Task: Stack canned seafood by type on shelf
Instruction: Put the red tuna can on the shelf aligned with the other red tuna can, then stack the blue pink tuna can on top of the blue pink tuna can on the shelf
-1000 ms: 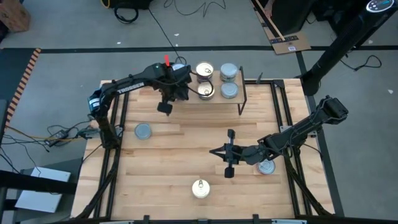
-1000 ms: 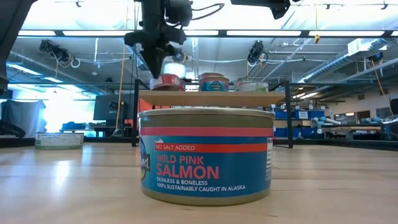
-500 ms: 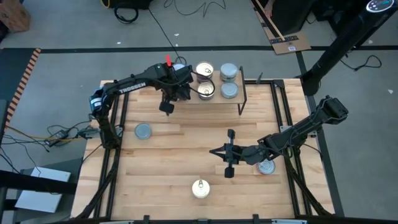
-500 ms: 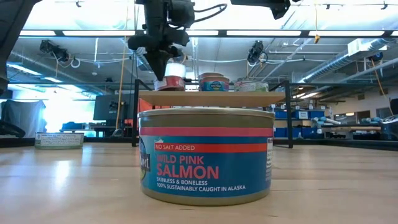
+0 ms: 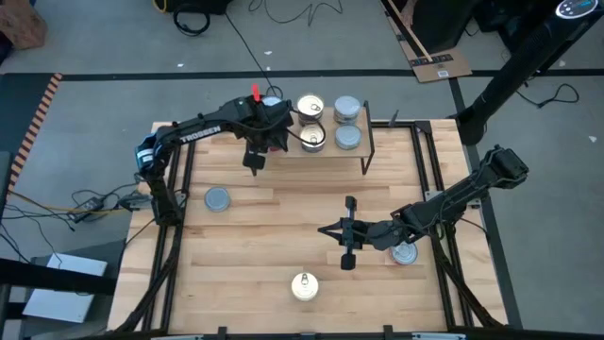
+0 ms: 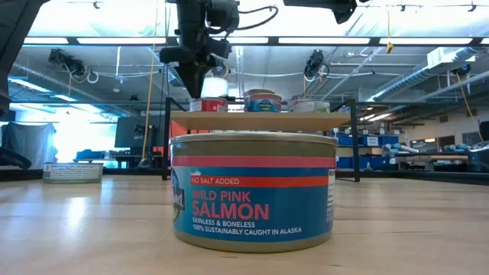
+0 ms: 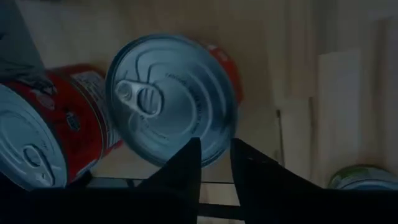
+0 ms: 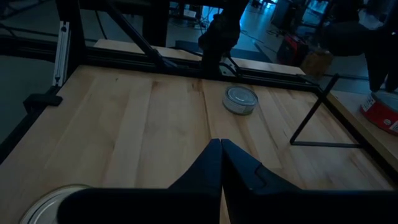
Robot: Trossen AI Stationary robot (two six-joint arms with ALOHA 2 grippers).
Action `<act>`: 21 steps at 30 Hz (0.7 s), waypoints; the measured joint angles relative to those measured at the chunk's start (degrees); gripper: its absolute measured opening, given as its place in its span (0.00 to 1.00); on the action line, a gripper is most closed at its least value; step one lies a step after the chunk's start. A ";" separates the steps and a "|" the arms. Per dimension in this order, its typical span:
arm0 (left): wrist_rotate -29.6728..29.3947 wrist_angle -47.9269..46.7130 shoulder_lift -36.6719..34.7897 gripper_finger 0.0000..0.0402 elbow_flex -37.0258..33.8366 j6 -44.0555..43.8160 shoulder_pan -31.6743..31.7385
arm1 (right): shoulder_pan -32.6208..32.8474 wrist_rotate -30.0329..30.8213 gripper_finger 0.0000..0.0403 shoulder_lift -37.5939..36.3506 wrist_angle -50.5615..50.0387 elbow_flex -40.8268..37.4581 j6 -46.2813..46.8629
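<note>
The shelf [image 5: 363, 142] stands at the table's far edge with gold-topped tins [image 5: 310, 106] and silver-topped tins [image 5: 346, 110] on it. At its left end a red tin [image 7: 171, 99] [image 6: 208, 105] stands level on its bottom on the board [image 6: 260, 120], next to another red tin [image 7: 37, 143]. My left gripper [image 7: 213, 146] [image 5: 267, 142] points down over it, open, one finger on either side of the tin's near rim. My right gripper [image 8: 221, 149] [image 5: 323, 229] hovers shut over the table's middle. My left gripper comes at the red tin from above, with one finger over the lid and the other outside the near rim [image 7: 214, 134]. A gap shows between the fingers, and I cannot tell whether either one touches the rim. The tin stands on the shelf.
Loose tins lie on the tabletop: one at the left [image 5: 217, 198], a gold-topped one near the front edge [image 5: 304, 285], one under my right arm [image 5: 404, 253]. The salmon tin [image 6: 252, 191] fills the low view. The shelf's black legs [image 8: 314, 118] stand well away from my right gripper.
My left gripper has opened at the shelf's left end. The red tin, which hung tilted just above the board half a second ago, now stands level on it.
</note>
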 joint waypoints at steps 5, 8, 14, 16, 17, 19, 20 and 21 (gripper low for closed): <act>2.28 3.93 -3.77 0.15 0.00 -1.16 -2.81 | -0.24 0.04 0.03 0.00 -1.39 0.00 -0.06; 7.31 6.86 -6.70 0.07 0.00 -2.76 -3.46 | -0.70 0.05 0.04 0.00 -2.33 0.00 -0.02; 15.56 18.66 -14.73 0.02 -5.97 -6.52 -5.75 | -1.17 0.05 0.06 0.00 -2.88 0.00 0.36; 15.68 26.14 -18.22 0.02 -10.62 -7.08 -7.13 | -1.42 0.00 0.06 0.00 -2.95 0.00 0.38; 15.72 29.58 -19.95 0.02 -13.13 -7.21 -7.89 | -1.54 -0.03 0.06 0.00 -2.95 0.00 0.38; 15.74 36.83 -23.48 0.02 -18.47 -8.42 -9.45 | -1.88 -0.02 0.06 0.00 -2.94 0.00 0.40; 15.76 40.48 -25.20 0.02 -21.33 -8.76 -10.23 | -2.05 -0.02 0.06 0.00 -2.96 0.00 0.46; 15.78 43.89 -26.86 0.02 -24.26 -8.95 -11.09 | -2.27 -0.02 0.06 0.00 -2.94 0.00 0.66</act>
